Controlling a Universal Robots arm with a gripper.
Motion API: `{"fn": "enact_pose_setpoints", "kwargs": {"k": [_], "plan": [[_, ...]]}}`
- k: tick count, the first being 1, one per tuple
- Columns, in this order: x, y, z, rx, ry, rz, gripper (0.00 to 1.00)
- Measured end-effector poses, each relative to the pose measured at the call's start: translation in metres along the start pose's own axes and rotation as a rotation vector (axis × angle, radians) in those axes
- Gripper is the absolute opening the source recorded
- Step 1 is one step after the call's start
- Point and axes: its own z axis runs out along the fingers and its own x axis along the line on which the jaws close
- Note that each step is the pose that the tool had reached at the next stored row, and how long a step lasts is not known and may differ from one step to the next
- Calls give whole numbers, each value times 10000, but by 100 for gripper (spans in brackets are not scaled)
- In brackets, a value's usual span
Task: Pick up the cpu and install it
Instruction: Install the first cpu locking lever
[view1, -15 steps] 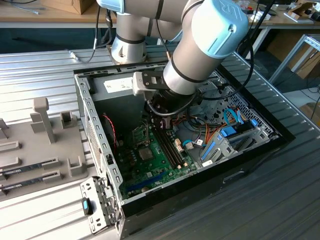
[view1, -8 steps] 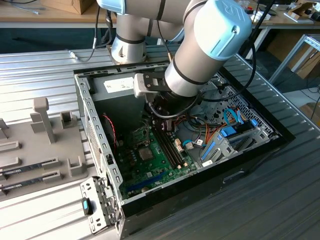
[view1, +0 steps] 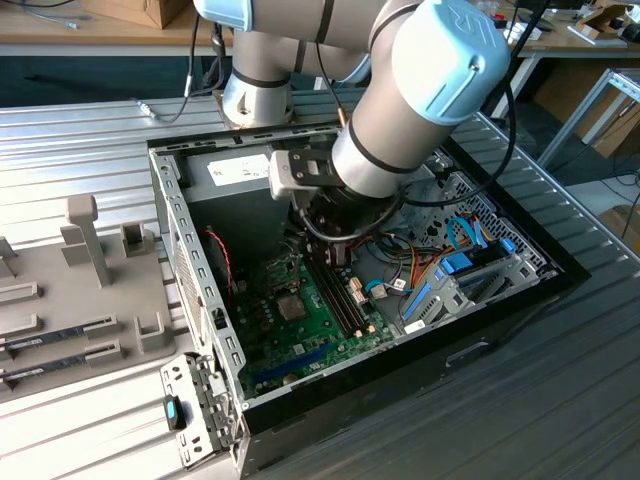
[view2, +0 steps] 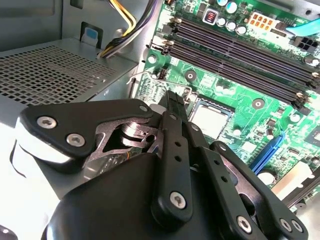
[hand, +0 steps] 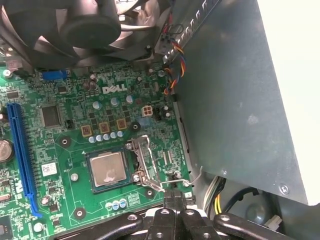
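Note:
The cpu (hand: 107, 169), a small silver-grey square, lies flat in the motherboard's socket, with the metal socket frame (hand: 143, 161) raised beside it. It also shows in the second wrist view as the cpu (view2: 210, 118) and in the exterior view as the cpu (view1: 291, 306). My gripper (hand: 174, 196) is shut with its black fingers pressed together and nothing visibly between them. Its tips hover at the socket's edge, close to the thin wire lever (hand: 193, 176) and just off the chip. In the second wrist view the gripper (view2: 174, 100) stands beside the chip.
The open computer case (view1: 190, 270) walls me in. A grey perforated power supply (view2: 50, 70) sits close beside the gripper. Long memory slots (view2: 240, 47), a black fan (hand: 85, 25), a blue slot (hand: 20, 155) and coloured cables (view1: 440, 265) surround the socket. A grey tray (view1: 60, 340) lies at the exterior view's left.

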Motion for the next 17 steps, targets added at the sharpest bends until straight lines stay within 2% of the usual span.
{"fn": "enact_pose_setpoints", "kwargs": {"k": [17], "plan": [[130, -24, -32, 0, 0, 0, 11]]}}
